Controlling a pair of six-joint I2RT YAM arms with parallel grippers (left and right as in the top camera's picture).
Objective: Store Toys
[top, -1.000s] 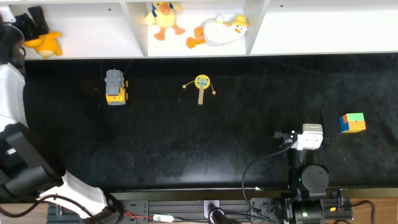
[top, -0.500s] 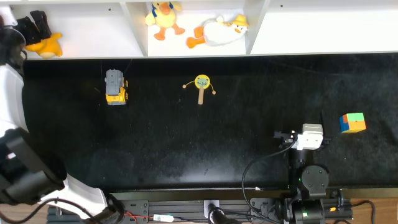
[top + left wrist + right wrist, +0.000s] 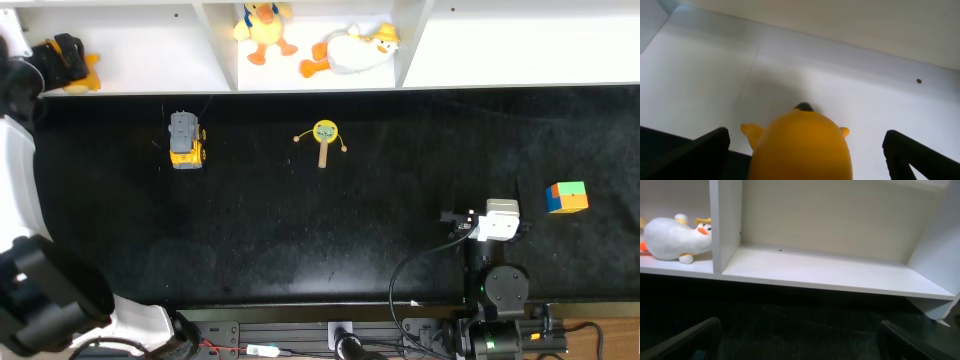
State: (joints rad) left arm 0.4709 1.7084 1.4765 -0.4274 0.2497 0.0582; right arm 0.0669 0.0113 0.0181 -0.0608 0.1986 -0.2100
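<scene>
Across the frame from above, the black tabletop (image 3: 400, 180) takes up most of the area, with a white shelf (image 3: 500, 70) divided into compartments along its far edge. The left arm (image 3: 20, 160) runs up the left margin, partly cut off by it. Its gripper (image 3: 66, 52) sits in the left compartment, over a yellow plush toy (image 3: 800, 150). From above only a sliver of the toy shows past the gripper. In the left wrist view the toy's rounded top lies between the spread fingers, clear of both, and its lower part is cut off.

The right arm is folded near its base, and its gripper (image 3: 800, 345) is spread wide and holds nothing.

In the middle compartment a white plush duck (image 3: 350, 50) lies on its side beside a yellow duck plush (image 3: 265, 30), whose head is cropped by the frame edge.

On the tabletop, well apart from one another, are a grey and yellow toy truck (image 3: 185, 140), a small rattle drum (image 3: 325, 140) on a wooden handle, and a multicoloured cube (image 3: 566, 197) near the right edge.
</scene>
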